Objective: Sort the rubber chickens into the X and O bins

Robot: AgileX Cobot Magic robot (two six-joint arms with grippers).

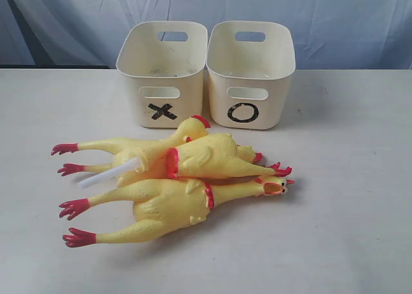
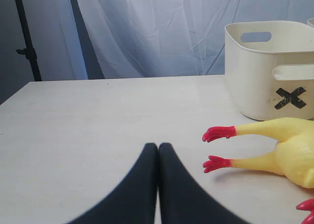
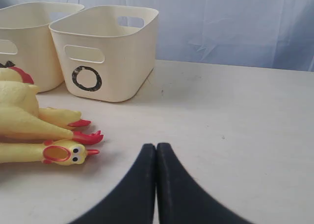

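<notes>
**Chickens Heaped on a Pale Table Before Two Bins**

A pale, matte table [image 1: 347,229] is backed by a creased blue-grey curtain [image 1: 335,17]. A dark stand [image 2: 24,42] is seen at the curtain's edge in the left wrist view. The three rubber chickens [image 1: 187,172] are piled together near the table's middle, two with their red feet to the left of the exterior view. Just behind them the X bin [image 1: 136,98] and O bin [image 1: 282,101] are set side by side. The left gripper [image 2: 158,148] and right gripper [image 3: 156,148] are each clenched on nothing.
</notes>
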